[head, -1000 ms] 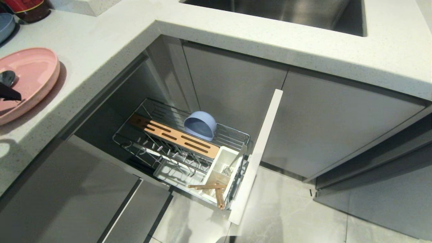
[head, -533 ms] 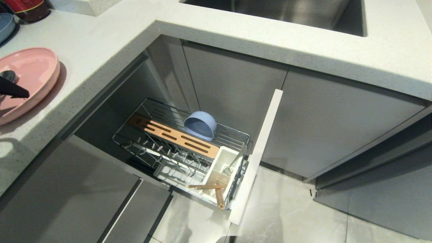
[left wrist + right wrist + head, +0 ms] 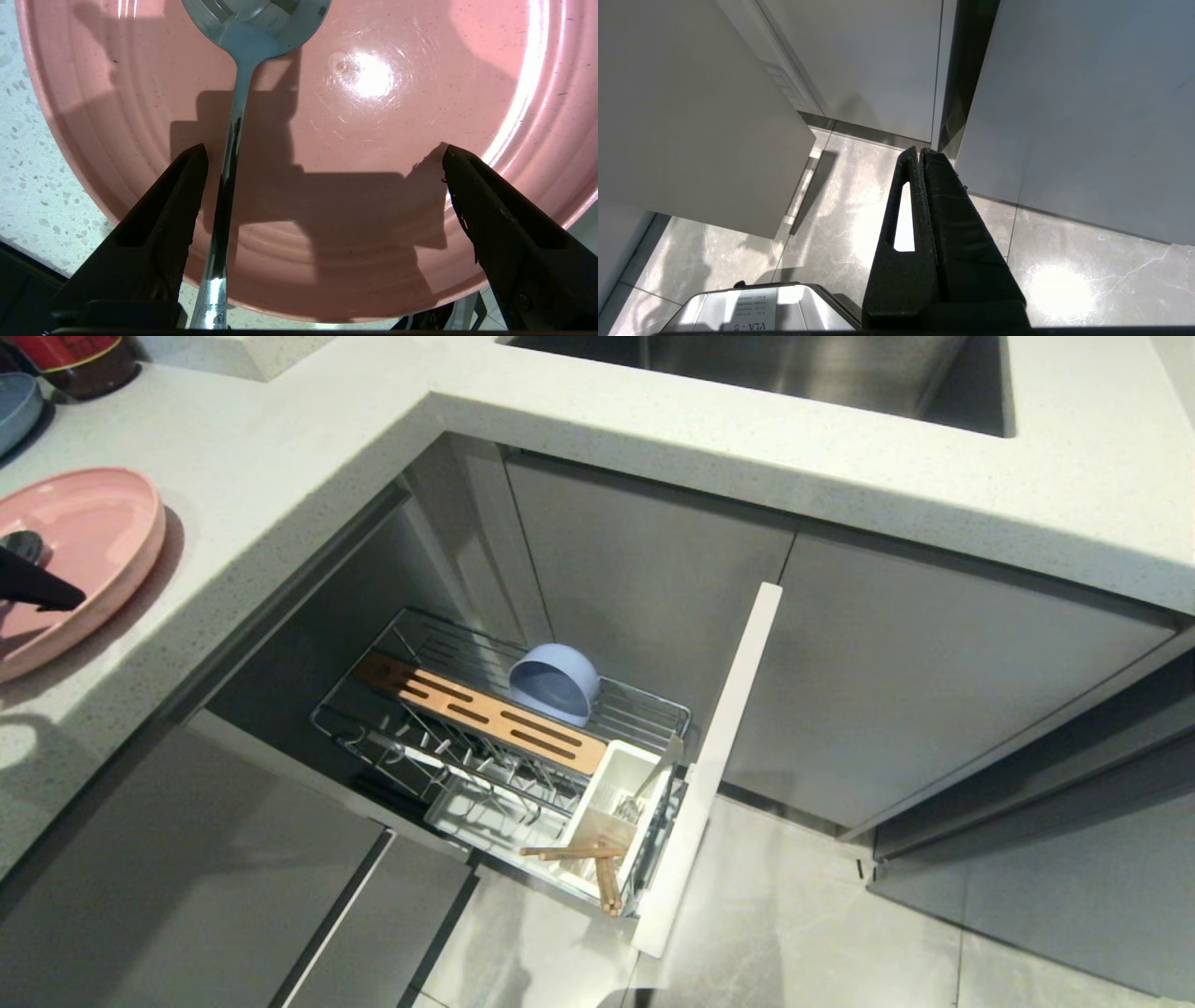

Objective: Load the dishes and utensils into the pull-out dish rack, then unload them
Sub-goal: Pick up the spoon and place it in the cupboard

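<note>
The pink plate (image 3: 89, 537) lies on the worktop at the far left, with the grey spoon (image 3: 21, 547) in it. My left gripper (image 3: 323, 149) hovers open over the plate (image 3: 373, 116). The spoon's handle (image 3: 233, 126) runs between its fingers, close beside one and untouched. Only one dark finger (image 3: 42, 590) shows in the head view. The pull-out dish rack (image 3: 373, 733) stands drawn out below, holding the light-blue bowl (image 3: 555, 683) on its side. The chopsticks (image 3: 597, 863) lie in its white cutlery box (image 3: 618, 782). My right gripper (image 3: 920, 151) is shut, parked over the floor.
The rack's pale front panel (image 3: 714, 765) juts into the floor space. A slotted wooden board (image 3: 485, 714) lies across the rack. A sink (image 3: 794, 373) is set in the worktop at the back. A blue-grey plate (image 3: 14, 406) and a dark red jar (image 3: 79, 359) stand at the far left corner.
The left gripper's finger has edged slightly further over the pink plate. The rack, bowl and chopsticks have not moved.
</note>
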`<state>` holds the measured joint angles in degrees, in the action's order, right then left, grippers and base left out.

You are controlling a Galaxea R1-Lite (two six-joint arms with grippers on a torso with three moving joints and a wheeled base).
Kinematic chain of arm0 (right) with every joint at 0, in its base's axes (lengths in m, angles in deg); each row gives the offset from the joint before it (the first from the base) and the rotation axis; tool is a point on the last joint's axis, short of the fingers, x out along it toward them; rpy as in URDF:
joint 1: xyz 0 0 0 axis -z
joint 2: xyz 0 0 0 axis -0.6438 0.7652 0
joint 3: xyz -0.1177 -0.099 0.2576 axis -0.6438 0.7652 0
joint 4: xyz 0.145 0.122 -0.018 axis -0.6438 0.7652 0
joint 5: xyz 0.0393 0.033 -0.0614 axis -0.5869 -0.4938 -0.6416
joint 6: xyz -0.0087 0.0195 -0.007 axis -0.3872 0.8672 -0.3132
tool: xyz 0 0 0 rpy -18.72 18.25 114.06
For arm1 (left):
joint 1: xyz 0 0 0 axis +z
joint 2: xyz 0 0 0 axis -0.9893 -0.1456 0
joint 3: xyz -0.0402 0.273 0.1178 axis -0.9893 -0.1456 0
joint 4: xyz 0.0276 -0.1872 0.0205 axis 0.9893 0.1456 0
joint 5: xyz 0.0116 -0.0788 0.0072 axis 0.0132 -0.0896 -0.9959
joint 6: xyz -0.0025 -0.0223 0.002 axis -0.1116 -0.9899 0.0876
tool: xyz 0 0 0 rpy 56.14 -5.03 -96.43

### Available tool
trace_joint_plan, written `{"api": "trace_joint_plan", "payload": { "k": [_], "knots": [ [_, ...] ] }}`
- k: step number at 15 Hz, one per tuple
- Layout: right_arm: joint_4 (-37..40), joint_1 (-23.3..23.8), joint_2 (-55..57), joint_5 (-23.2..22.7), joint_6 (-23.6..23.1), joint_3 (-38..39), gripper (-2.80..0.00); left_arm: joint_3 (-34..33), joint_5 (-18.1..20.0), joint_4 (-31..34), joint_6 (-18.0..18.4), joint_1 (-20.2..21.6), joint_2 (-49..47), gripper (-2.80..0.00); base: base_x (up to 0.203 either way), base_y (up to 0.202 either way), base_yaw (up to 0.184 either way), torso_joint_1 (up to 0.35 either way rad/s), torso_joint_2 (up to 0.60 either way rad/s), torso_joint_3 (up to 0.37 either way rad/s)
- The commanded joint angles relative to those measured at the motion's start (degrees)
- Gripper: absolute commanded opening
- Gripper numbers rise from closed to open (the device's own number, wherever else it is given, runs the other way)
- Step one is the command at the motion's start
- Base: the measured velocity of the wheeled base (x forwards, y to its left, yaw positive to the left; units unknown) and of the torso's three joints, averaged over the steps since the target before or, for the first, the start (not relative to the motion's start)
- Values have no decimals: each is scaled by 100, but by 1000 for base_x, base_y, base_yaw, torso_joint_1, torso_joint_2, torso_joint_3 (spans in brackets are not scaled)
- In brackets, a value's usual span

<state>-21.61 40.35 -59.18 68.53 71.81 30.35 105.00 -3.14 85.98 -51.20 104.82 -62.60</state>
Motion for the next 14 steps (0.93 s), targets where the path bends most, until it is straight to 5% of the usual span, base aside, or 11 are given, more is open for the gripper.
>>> {"api": "trace_joint_plan", "payload": {
  "k": [1,14],
  "knots": [
    [-2,0,-24,0,4,0,-280,-10,8,39,8,0,-16,-280,0,0,0,0,0,0],
    [-2,0,-24,0,4,0,-280,-37,0,46,105,35,28,-280,0,0,0,0,0,0]
  ]
}}
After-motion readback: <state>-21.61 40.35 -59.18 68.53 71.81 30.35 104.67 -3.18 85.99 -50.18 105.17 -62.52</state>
